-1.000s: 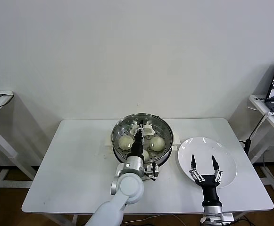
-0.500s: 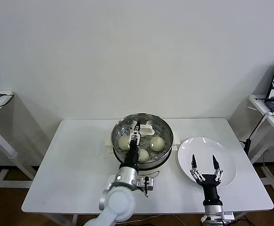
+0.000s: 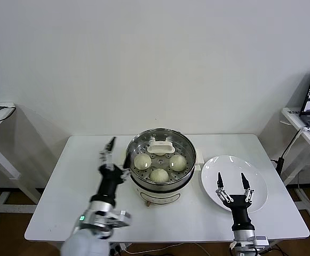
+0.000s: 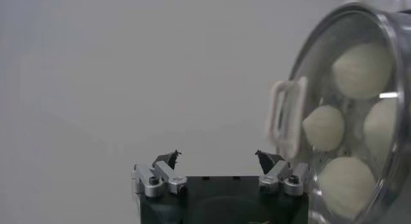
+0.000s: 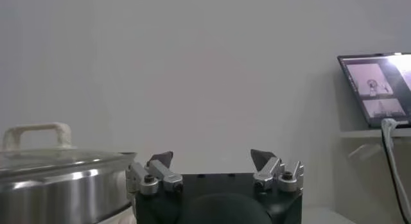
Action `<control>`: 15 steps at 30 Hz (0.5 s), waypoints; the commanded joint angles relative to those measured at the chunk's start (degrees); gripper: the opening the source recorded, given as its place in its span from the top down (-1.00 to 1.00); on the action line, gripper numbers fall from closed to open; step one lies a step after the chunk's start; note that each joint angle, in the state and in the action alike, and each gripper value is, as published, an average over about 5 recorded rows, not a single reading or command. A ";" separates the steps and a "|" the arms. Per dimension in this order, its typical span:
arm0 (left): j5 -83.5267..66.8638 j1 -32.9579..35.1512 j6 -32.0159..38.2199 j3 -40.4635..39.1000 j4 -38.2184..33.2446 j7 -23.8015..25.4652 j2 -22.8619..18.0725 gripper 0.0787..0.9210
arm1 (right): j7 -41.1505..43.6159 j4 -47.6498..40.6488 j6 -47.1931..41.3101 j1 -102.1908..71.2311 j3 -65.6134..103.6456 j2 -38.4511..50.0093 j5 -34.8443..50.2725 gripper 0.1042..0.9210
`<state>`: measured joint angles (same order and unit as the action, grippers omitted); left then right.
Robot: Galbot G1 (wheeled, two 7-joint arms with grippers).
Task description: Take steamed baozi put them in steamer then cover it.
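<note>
Glass cover (image 3: 160, 154) sits on steamer (image 3: 168, 185); we see left gripper (image 3: 109, 148) and right gripper (image 3: 232, 182) spread wide, empty.

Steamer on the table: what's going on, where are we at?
The steamer has its glass cover on, with the baozi visible under it. The left gripper is beside the pot on its left, open, holding nothing. The right gripper hovers open above the white plate, which has no buns on it. The loading and covering look done.
</note>
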<state>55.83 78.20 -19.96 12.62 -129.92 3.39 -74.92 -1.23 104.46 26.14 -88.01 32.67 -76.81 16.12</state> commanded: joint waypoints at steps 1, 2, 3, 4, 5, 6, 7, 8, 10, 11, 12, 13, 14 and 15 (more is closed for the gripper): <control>-42.26 10.51 20.23 27.59 2.98 -5.10 -7.43 -0.77 | -1.08 6.46 -5.49 -1.06 -0.05 0.33 -1.13 -0.76; -42.73 10.87 20.89 27.73 3.65 -4.93 -7.87 -0.77 | -1.00 6.84 -5.62 -1.19 -0.09 0.36 -1.01 -0.76; -42.87 11.31 21.53 27.65 4.17 -4.81 -8.20 -0.77 | -0.94 7.22 -5.78 -1.30 -0.15 0.39 -0.89 -0.76; -42.92 11.75 22.10 27.47 4.55 -4.71 -8.46 -0.77 | -0.88 7.55 -5.91 -1.39 -0.19 0.39 -0.88 -0.76; -42.98 12.19 22.52 27.24 4.79 -4.56 -8.61 -0.77 | -0.84 7.79 -6.04 -1.44 -0.22 0.38 -1.03 -0.76; -43.03 12.62 22.93 27.00 4.94 -4.43 -8.67 -0.77 | -0.85 7.98 -6.16 -1.48 -0.27 0.37 -1.13 -0.76; -43.04 13.05 23.44 26.76 5.10 -4.30 -8.67 -0.77 | -0.89 8.16 -6.27 -1.53 -0.31 0.36 -1.24 -0.76; -43.05 13.38 23.97 26.61 5.21 -4.17 -8.65 -0.77 | -0.93 8.24 -6.27 -1.56 -0.32 0.33 -1.41 -0.76; -43.13 13.80 24.82 26.42 5.66 -3.92 -8.63 -0.77 | -1.07 8.39 -6.22 -1.73 -0.30 0.26 -1.90 -0.76; -43.28 13.89 25.19 26.39 5.99 -3.84 -8.64 -0.77 | -1.16 8.54 -6.19 -1.87 -0.28 0.21 -2.11 -0.76; -43.48 13.91 25.45 26.39 6.32 -3.77 -8.66 -0.77 | -1.23 8.72 -6.16 -2.05 -0.26 0.14 -2.37 -0.76; -43.77 13.91 25.65 26.42 6.63 -3.69 -8.69 -0.77 | -1.31 8.94 -6.12 -2.24 -0.24 0.05 -2.63 -0.76; -44.17 13.89 25.75 26.47 6.84 -3.64 -8.71 -0.77 | -1.37 9.23 -6.14 -2.43 -0.24 -0.03 -2.77 -0.76; -44.55 13.87 25.82 26.53 6.96 -3.59 -8.73 -0.77 | -1.43 9.51 -6.16 -2.62 -0.24 -0.10 -2.88 -0.76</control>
<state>22.72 88.31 -1.66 32.90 -125.77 0.56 -81.39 -2.19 111.05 21.39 -89.74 32.41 -76.72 14.53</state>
